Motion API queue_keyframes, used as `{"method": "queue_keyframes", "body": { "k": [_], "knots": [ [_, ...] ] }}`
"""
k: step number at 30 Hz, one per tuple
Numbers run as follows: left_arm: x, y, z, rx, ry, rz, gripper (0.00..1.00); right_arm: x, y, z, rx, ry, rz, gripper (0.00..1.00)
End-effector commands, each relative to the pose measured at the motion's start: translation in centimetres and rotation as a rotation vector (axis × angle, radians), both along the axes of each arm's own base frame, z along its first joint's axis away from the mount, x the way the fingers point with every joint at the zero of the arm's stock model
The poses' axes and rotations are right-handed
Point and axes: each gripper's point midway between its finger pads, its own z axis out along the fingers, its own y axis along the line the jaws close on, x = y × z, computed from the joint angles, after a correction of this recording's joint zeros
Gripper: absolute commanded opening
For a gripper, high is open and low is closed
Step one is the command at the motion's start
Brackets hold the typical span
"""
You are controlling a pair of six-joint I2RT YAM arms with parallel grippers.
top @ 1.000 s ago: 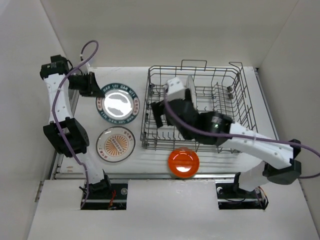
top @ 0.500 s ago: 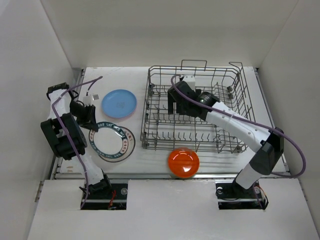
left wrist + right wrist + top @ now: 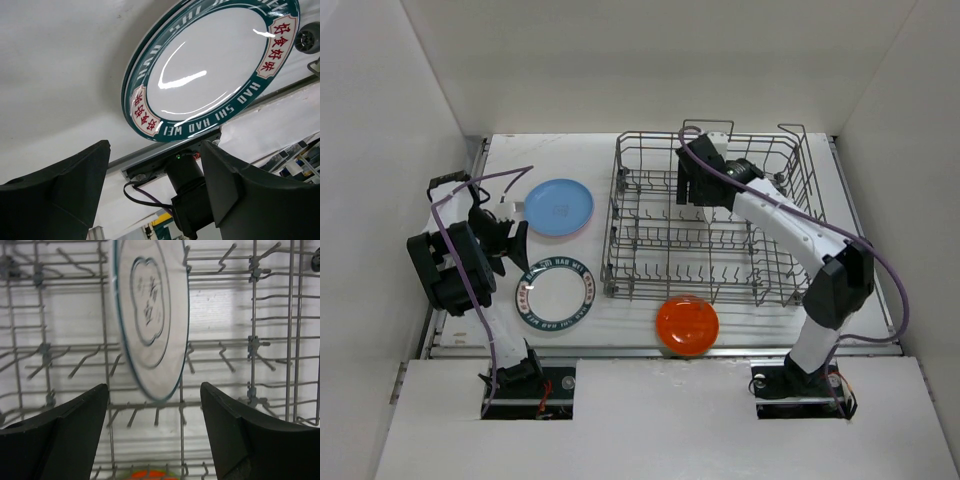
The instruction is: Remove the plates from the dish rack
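The grey wire dish rack [image 3: 616, 215] stands right of centre. One white plate [image 3: 152, 315] with a thin dark rim stands on edge between its tines, near the back. My right gripper [image 3: 155, 410] hangs just above it, open, one finger on each side and neither touching; the top view shows this gripper [image 3: 698, 195] inside the rack. On the table at the left lie a blue plate [image 3: 558, 207] and a white plate with a dark green lettered rim [image 3: 555, 292]. My left gripper [image 3: 508, 238] is open beside that plate [image 3: 210, 65], holding nothing. A glossy orange plate [image 3: 687, 325] lies in front of the rack.
White walls close in the table on three sides. The left arm's purple cable [image 3: 470, 185] loops over the table's left edge. A metal rail [image 3: 620, 348] runs along the table's near edge. The right arm [image 3: 790, 230] stretches across the rack's right half.
My left gripper has opened and let go of the green-rimmed plate, which now lies flat on the table. My right gripper has moved to the back of the rack, over the standing plate.
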Motion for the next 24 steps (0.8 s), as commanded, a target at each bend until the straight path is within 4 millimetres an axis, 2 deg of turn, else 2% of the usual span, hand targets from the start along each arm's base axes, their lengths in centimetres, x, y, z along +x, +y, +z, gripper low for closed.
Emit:
{"method": "queue_keyframes", "body": {
  "k": [1, 5, 6, 8, 9, 10, 11, 13, 15, 16, 17, 20, 22, 23, 24],
  "knots": [
    [0.3, 0.4, 1.7, 0.040, -0.047, 0.015, 0.70, 3.3, -0.6, 0.7, 0.005, -0.040, -0.007, 0.79],
    [0.6, 0.5, 2.6, 0.051, -0.077, 0.015, 0.70, 5.2, -0.4, -0.5, -0.022, -0.024, 0.011, 0.67],
    [0.5, 0.5, 2.8, 0.054, -0.086, 0.015, 0.70, 5.8, -0.4, -0.5, -0.013, -0.026, 0.008, 0.54],
    [0.7, 0.7, 3.3, 0.070, -0.099, 0.024, 0.70, 6.4, -0.1, -1.6, -0.035, -0.007, 0.020, 0.34],
    [0.5, 0.6, 3.3, 0.068, -0.086, 0.034, 0.70, 6.3, -0.3, -1.6, -0.047, -0.004, 0.013, 0.12],
    [0.7, 0.7, 3.8, 0.074, -0.105, 0.034, 0.70, 6.3, -0.6, -1.2, -0.056, -0.009, 0.004, 0.03],
    [0.7, 0.7, 4.1, 0.079, -0.119, 0.034, 0.70, 6.3, -0.5, -1.1, -0.071, -0.018, -0.002, 0.00],
    [0.8, 0.9, 4.5, 0.101, -0.140, 0.043, 0.70, 5.7, -1.0, 0.9, -0.115, -0.075, -0.033, 0.00],
    [0.7, 1.6, 4.8, 0.155, -0.152, 0.063, 0.70, 4.6, -1.9, 5.2, -0.153, -0.175, -0.061, 0.00],
    [1.0, 1.7, 5.1, 0.160, -0.165, 0.064, 0.70, 4.7, -2.6, 5.6, -0.186, -0.188, -0.080, 0.00],
    [1.0, 1.7, 5.4, 0.163, -0.174, 0.064, 0.70, 4.0, -2.8, 7.7, -0.193, -0.236, -0.086, 0.00],
    [2.0, 1.5, 6.9, 0.154, -0.225, 0.092, 0.71, 2.9, -3.8, 11.9, -0.291, -0.325, -0.099, 0.00],
    [2.9, 1.0, 8.3, 0.124, -0.270, 0.109, 0.71, 2.2, -3.8, 13.9, -0.366, -0.357, -0.058, 0.00],
    [3.0, 0.7, 8.7, 0.112, -0.277, 0.118, 0.71, 1.4, -2.9, 15.4, -0.377, -0.405, -0.045, 0.00],
    [3.2, 0.5, 9.3, 0.098, -0.285, 0.130, 0.71, 0.8, -2.3, 15.8, -0.401, -0.419, -0.025, 0.00]
  ]
}}
